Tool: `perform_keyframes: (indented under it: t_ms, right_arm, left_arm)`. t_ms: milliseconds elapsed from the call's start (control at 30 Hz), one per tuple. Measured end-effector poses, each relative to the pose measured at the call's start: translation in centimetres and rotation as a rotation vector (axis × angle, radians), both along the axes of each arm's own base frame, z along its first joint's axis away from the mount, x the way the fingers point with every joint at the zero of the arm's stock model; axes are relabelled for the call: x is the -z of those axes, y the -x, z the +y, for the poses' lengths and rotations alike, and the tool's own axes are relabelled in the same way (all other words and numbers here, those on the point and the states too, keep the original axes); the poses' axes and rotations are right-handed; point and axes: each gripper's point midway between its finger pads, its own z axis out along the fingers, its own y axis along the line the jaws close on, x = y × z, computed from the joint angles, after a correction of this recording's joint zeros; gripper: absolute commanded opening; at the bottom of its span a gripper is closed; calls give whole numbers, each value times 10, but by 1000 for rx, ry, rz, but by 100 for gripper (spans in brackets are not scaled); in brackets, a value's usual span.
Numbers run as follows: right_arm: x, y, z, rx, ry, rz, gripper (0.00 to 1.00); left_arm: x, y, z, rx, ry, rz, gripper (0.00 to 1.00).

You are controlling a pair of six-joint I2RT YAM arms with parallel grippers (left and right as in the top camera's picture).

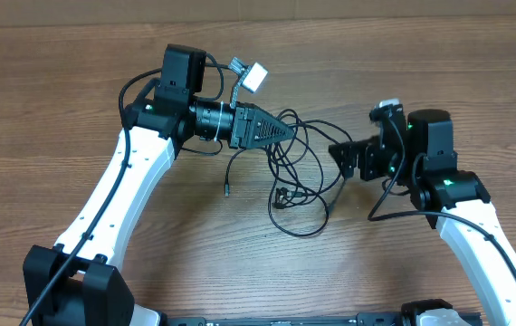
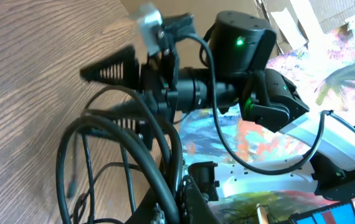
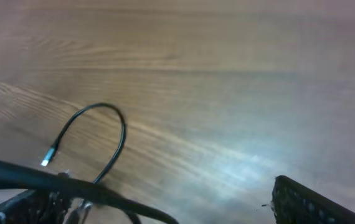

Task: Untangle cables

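Thin black cables [image 1: 299, 172] hang in tangled loops from my left gripper, above the wooden table between the arms, with one plug end [image 1: 281, 197] at the front and a small tip [image 1: 226, 190] to the left. My left gripper [image 1: 287, 131] points right at the loops' upper left and is shut on several strands of cable [image 2: 156, 171], which run between its fingertips [image 2: 184, 199]. My right gripper [image 1: 342, 159] stands open just right of the loops, facing left. In the right wrist view a cable loop [image 3: 118, 134] with a silver tip [image 3: 45, 162] lies ahead, and another strand crosses the left finger.
The wooden table [image 1: 77, 91] runs out to all sides of the tangle. A cardboard strip [image 1: 240, 9] lines the far edge. The right arm's own thicker wire [image 1: 394, 195] hangs in a loop beside its wrist.
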Motion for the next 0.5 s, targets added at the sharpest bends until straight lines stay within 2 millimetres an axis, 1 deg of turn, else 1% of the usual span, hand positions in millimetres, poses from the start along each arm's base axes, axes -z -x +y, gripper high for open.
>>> perform_keyframes:
  t_ms: [67, 133, 233, 300, 400, 500]
  right_arm:
    - [-5, -1, 5, -58, 14, -44, 100]
    - [-9, 4, 16, -149, -7, -67, 100]
    - [-13, 23, 37, -306, -76, -66, 100]
    - [-12, 38, 47, -389, -118, -43, 100]
    - [-9, 59, 55, -472, -164, 5, 100]
    - [-8, 72, 58, -530, -181, 25, 100]
  left_arm:
    - [1, 1, 0, 0, -2, 6, 4]
    - [1, 1, 0, -1, -3, 7, 4]
    - [1, 0, 0, -3, -6, 6, 4]
    - [2, 0, 0, -5, -8, 5, 4]
    - [3, -1, 0, -11, -14, 4, 4]
    - [4, -2, 1, -15, -19, 3, 4]
